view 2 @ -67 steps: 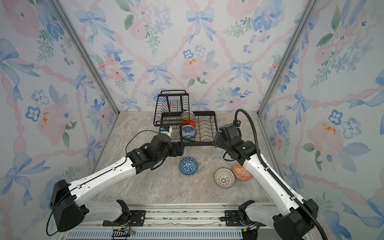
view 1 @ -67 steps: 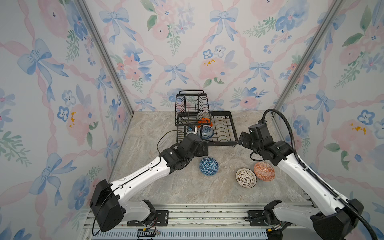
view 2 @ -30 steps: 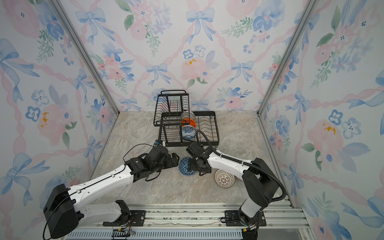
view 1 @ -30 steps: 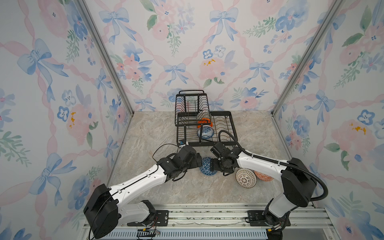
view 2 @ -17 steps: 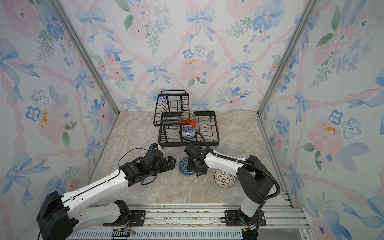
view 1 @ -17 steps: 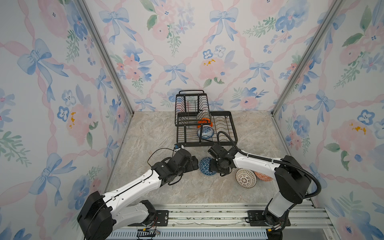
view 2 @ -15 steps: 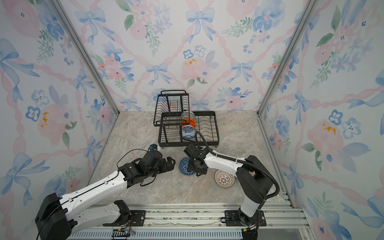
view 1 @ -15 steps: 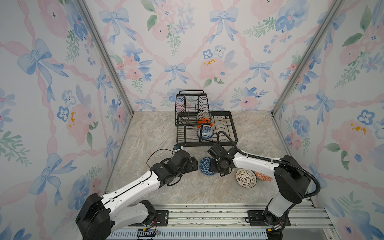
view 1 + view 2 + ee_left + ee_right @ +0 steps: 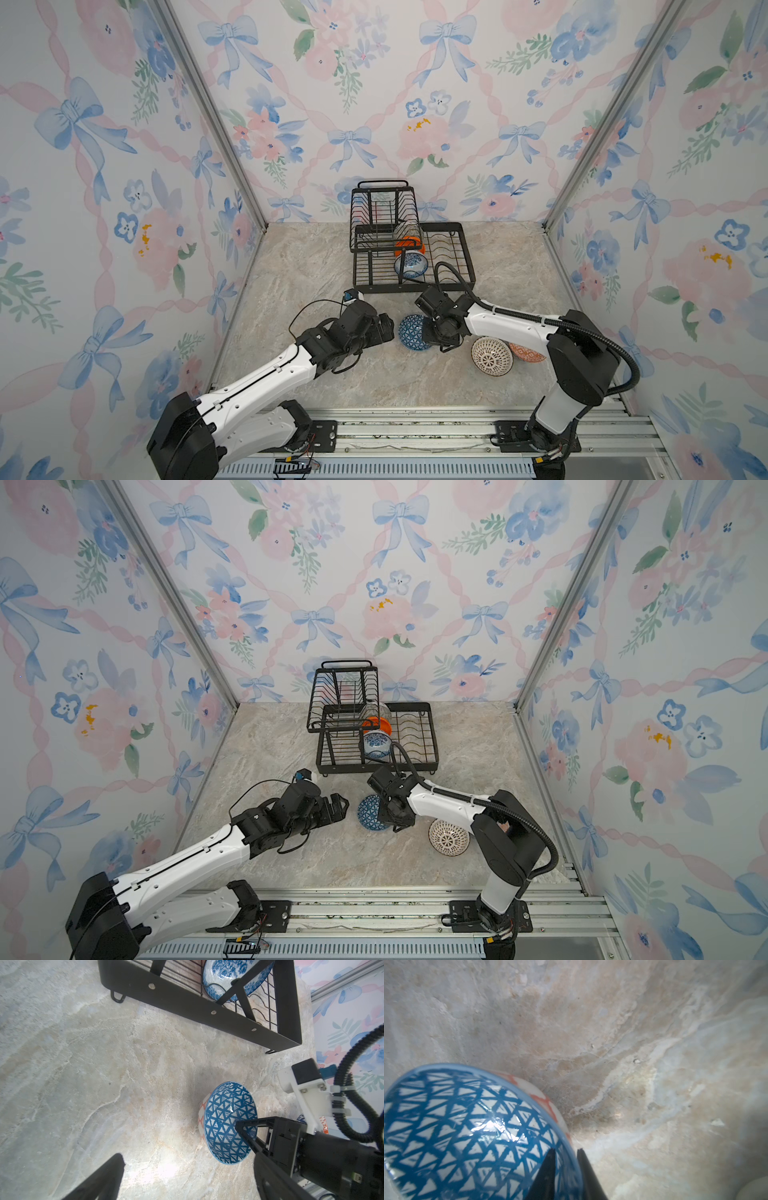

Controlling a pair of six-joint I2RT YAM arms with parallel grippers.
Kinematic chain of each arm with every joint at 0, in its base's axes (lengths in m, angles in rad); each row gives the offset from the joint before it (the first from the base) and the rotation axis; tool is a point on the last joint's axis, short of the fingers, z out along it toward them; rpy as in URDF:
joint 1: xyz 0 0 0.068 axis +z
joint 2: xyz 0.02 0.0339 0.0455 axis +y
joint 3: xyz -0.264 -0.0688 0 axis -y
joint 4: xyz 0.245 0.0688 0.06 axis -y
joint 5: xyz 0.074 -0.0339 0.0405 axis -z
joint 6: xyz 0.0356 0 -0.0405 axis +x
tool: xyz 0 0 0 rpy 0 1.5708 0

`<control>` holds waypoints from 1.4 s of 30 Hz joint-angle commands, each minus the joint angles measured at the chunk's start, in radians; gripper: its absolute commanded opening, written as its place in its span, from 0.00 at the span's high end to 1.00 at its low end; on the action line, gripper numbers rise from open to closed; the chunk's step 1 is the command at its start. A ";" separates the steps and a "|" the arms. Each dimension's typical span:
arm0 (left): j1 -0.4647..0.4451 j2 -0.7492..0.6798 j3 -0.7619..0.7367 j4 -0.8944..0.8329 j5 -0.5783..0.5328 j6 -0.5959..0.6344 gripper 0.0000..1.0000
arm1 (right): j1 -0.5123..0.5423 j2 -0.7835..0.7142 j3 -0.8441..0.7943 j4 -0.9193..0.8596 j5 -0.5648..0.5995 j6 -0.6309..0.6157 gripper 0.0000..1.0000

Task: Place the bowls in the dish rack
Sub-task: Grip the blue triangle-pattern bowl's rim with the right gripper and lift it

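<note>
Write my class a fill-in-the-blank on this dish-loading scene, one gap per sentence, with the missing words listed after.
1. The right gripper pinches the blue triangle-patterned bowl by its ____.
2. The left gripper hangs beside that bowl with its jaws ____.
3. The blue-floral bowl stands on edge in the ____ tray of the dish rack.

Missing words: rim; open; lower
</note>
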 commanded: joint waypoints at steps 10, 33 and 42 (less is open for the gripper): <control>0.014 -0.019 0.021 -0.019 0.025 -0.009 0.02 | -0.008 -0.048 0.076 -0.104 0.062 -0.031 0.98; 0.076 0.165 0.429 -0.016 0.119 0.085 0.02 | -0.158 -0.255 0.372 -0.260 0.164 -0.161 0.98; 0.035 0.325 0.607 -0.016 0.138 0.108 0.07 | -0.177 -0.290 0.438 -0.237 0.178 -0.207 0.98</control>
